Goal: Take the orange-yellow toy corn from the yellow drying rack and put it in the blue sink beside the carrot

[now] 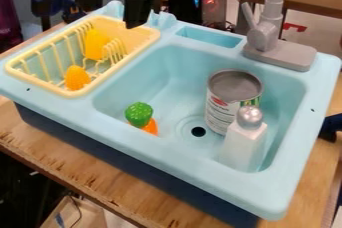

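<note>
My black gripper (137, 14) hangs at the upper left, over the back right part of the yellow dish rack (83, 90). The nearest toy to it is a yellow one (95, 45) lying inside the rack; an orange-yellow textured toy (77, 77) sits in the rack's front part. In the light blue sink (150, 79), a toy with a bumpy green top (139, 114) and an orange part (151, 126) is by the front left wall. A metal can (234, 103) stands upright at the right, behind a white bottle (244, 144) with a silver cap.
A grey faucet (270, 22) rises from the sink's back right rim, beside a small recessed tray (209, 37). The sink unit rests on a wooden counter (87, 159). The drain hole (198, 131) lies left of the bottle.
</note>
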